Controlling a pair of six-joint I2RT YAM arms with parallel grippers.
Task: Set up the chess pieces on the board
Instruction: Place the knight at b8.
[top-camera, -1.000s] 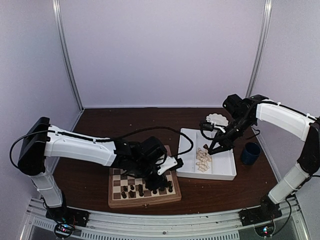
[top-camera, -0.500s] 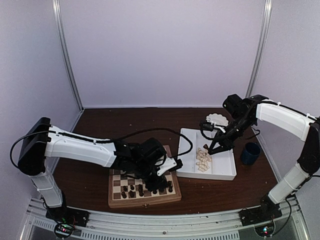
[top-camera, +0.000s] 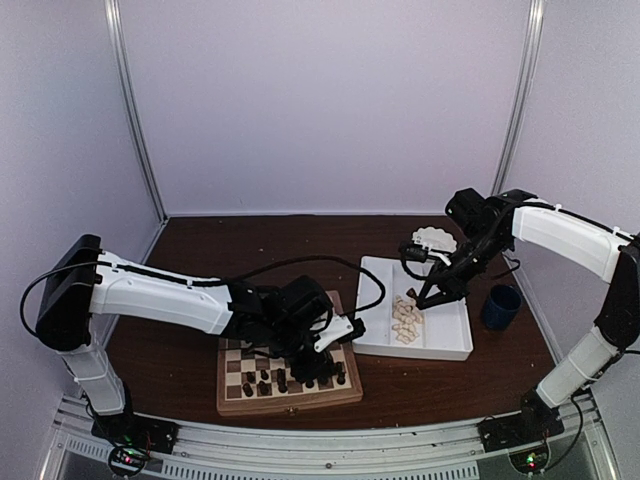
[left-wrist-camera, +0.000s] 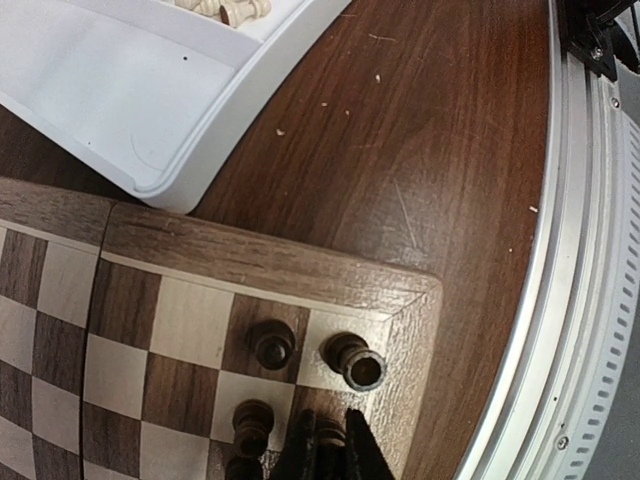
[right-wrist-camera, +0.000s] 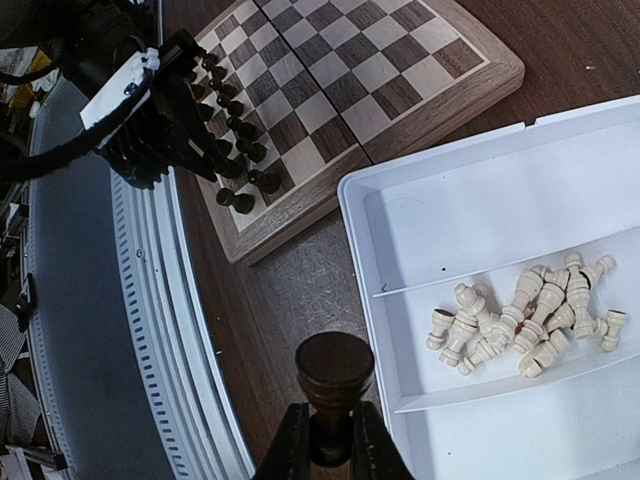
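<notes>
Left pincer (left-wrist-camera: 327, 455): fingers drawn close, clamped on a small dark piece (left-wrist-camera: 329, 434) that stands in the edge row of the board (left-wrist-camera: 250, 262).
Just beyond it: more dark pieces (left-wrist-camera: 272, 345) upright on the neighbouring squares, one of them on the corner square.
Further out: corner of the white tray (left-wrist-camera: 200, 130), just past the board's frame.
Right pincer (right-wrist-camera: 330, 440): nearly closed, gripping the stem of a dark brown piece (right-wrist-camera: 335, 372), round end toward the camera.
Beside it: the tray rim, and cream pieces (right-wrist-camera: 520, 320) heaped between two dividers.
Far from it: the board, with dark pieces lined up along the edge where the left pincer works.
</notes>
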